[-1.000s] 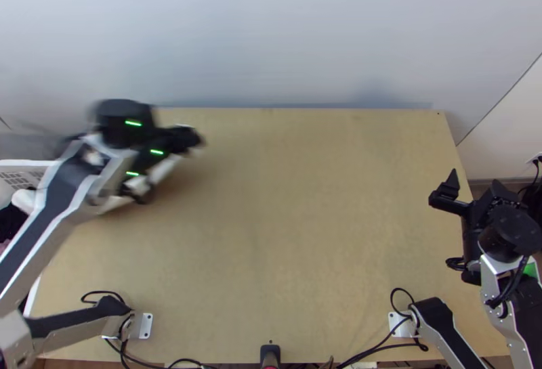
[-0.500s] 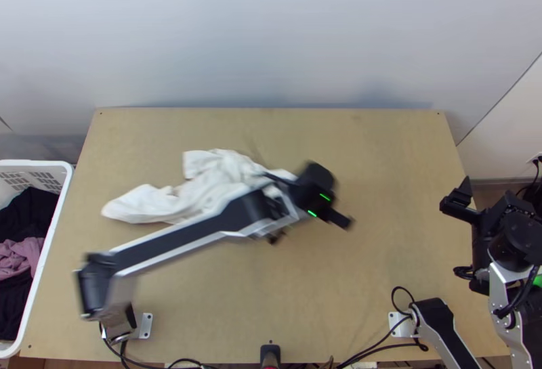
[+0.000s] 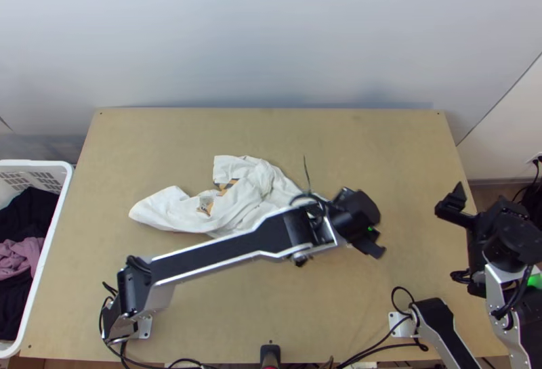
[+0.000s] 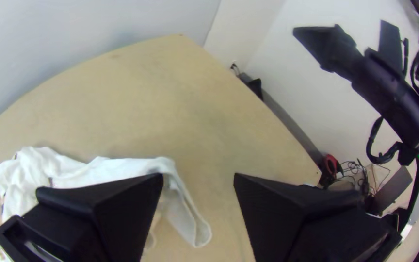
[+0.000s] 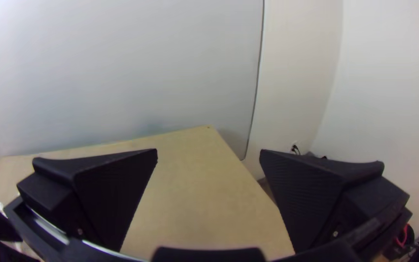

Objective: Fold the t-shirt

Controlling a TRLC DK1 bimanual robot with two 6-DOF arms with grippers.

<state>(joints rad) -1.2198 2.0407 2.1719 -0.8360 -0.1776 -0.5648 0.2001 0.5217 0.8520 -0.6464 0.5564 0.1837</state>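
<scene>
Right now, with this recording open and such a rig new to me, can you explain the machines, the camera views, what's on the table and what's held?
These are two robot arms, the left and the right, each ending in a gripper with two flat black fingers. The top view looks steeply down from over the table's near edge; each wrist view comes from a camera on that arm. The white t-shirt lies bunched on the table. A white basket of dark and pink clothes stands at the left. Nothing is held: the left gripper is open near the shirt, the right gripper open, away from it.
</scene>
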